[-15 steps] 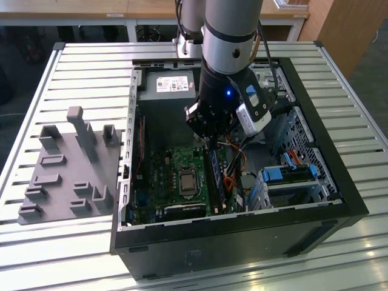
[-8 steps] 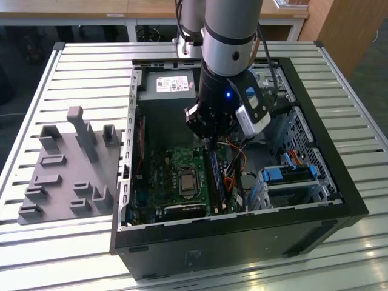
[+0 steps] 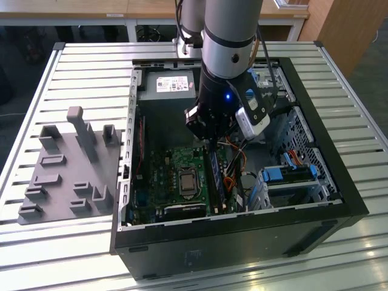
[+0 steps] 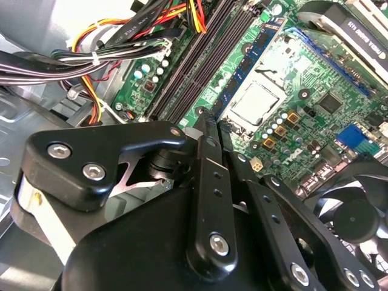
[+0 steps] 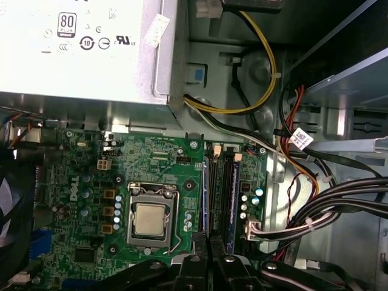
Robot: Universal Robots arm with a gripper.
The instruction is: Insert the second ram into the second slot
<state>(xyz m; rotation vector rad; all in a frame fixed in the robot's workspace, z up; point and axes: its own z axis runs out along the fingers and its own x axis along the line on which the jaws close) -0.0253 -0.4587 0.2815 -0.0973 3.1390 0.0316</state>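
Jaws: sitting drawn together on the gripper (image 4: 209, 121), barely a sliver between them. The tips are meeting the middle of the stick, and they're pinching it.
Second ram: the second ram (image 5: 205, 200) is held on edge above the board, running parallel to the neighbouring dark slots (image 4: 197, 60).
Seating: it's still above the slot, not down in it yet.
Doing it well: I'd be pushing straight down along the slot line with no twist. Loading one end alone is risking a tilted stick, so I'd be watching both ends going down level.
Hazard: cable bundle (image 5: 339, 206) is lying just beside the slots, so I'd be steering the gripper clear of it.
Print: power supply (image 5: 121, 79) is carrying a pale label (image 5: 91, 36) with certification marks. Motherboard (image 5: 79, 182) is showing white lettering. A small white tag (image 5: 299, 139) is hanging on a cable. Not transcribing any of it.
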